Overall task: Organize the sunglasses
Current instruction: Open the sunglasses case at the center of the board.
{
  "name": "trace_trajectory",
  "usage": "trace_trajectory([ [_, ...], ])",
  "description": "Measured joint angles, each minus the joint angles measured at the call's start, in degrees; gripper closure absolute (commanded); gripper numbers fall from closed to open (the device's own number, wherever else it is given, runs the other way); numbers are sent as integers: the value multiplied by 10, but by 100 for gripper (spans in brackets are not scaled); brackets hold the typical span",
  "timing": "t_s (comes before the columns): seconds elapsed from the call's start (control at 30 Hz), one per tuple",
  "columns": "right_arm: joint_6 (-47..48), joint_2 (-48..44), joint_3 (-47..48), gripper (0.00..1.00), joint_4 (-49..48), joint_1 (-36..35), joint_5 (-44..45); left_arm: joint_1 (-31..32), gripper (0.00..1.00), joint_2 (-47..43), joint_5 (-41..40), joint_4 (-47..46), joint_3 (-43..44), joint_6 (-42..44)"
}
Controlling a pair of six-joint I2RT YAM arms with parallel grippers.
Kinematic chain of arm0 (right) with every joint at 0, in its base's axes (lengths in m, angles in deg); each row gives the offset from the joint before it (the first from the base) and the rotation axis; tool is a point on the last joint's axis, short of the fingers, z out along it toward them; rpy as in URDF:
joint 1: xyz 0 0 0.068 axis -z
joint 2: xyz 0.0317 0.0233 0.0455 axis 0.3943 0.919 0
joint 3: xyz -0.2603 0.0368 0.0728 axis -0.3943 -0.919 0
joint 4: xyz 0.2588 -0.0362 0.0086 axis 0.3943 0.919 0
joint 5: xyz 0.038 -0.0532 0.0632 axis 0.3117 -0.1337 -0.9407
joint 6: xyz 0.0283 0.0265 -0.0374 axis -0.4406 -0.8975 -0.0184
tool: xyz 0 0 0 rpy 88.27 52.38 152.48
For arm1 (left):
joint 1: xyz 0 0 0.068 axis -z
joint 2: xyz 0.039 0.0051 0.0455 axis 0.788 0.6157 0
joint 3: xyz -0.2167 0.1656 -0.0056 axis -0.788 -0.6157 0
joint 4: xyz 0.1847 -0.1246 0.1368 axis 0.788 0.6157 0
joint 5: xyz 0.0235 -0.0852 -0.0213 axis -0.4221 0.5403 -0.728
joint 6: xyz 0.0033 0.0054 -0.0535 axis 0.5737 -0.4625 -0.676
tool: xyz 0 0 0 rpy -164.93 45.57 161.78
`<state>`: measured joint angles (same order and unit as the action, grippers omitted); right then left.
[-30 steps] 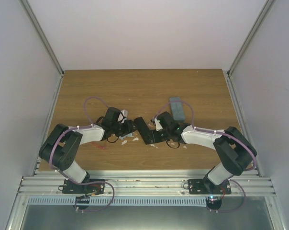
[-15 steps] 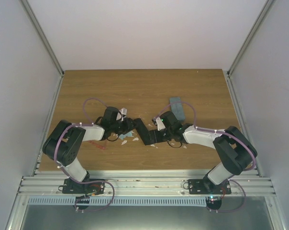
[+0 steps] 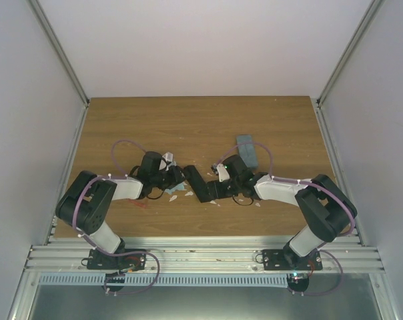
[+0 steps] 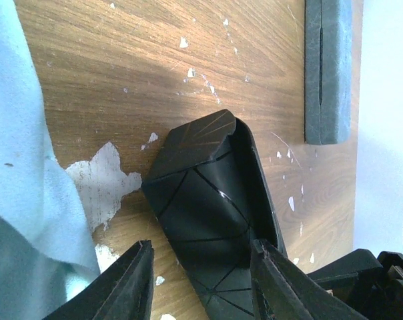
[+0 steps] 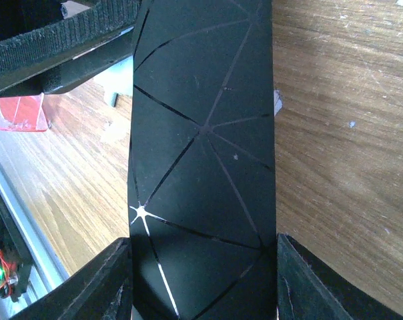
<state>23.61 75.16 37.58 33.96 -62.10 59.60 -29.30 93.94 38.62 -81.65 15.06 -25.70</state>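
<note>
The sunglasses do not show in any view. A black hard case [image 3: 196,183] with a faceted pattern lies on the wooden table between my two grippers. My right gripper [image 3: 213,191] is shut on its near end; in the right wrist view both fingers press the sides of the case [image 5: 201,133] around the gripper's middle [image 5: 203,241]. My left gripper [image 3: 181,177] is open at the case's other end. In the left wrist view [image 4: 201,245] one finger rests at the rim of the case [image 4: 208,193] and the other stands apart over bare wood. The case looks slightly open there.
A grey oblong case [image 3: 247,150] lies behind the right gripper and shows in the left wrist view [image 4: 328,67]. A light blue cloth [image 3: 171,192] lies under the left gripper [image 4: 21,167]. A red scrap [image 3: 140,203] and chipped white spots mark the wood.
My left gripper has stayed at the end of the black case. The right gripper has shifted the case slightly left and keeps hold of it.
</note>
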Motion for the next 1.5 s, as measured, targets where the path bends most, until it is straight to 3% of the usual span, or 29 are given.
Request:
trace_trajectory([
  [0.37, -6, 5, -3, 55, -8, 0, -14, 1, 52, 34, 29, -27, 6, -2],
  [0.6, -9, 9, -5, 36, -16, 1, -20, 23, 48, 48, 40, -86, -26, -19],
  [0.97, -5, 15, -5, 25, -28, 1, -4, 81, 48, 64, 65, -136, -38, -38],
  [1.5, -23, -32, 1, 30, 56, 1, 181, 90, 53, 66, 18, -78, -6, -30],
])
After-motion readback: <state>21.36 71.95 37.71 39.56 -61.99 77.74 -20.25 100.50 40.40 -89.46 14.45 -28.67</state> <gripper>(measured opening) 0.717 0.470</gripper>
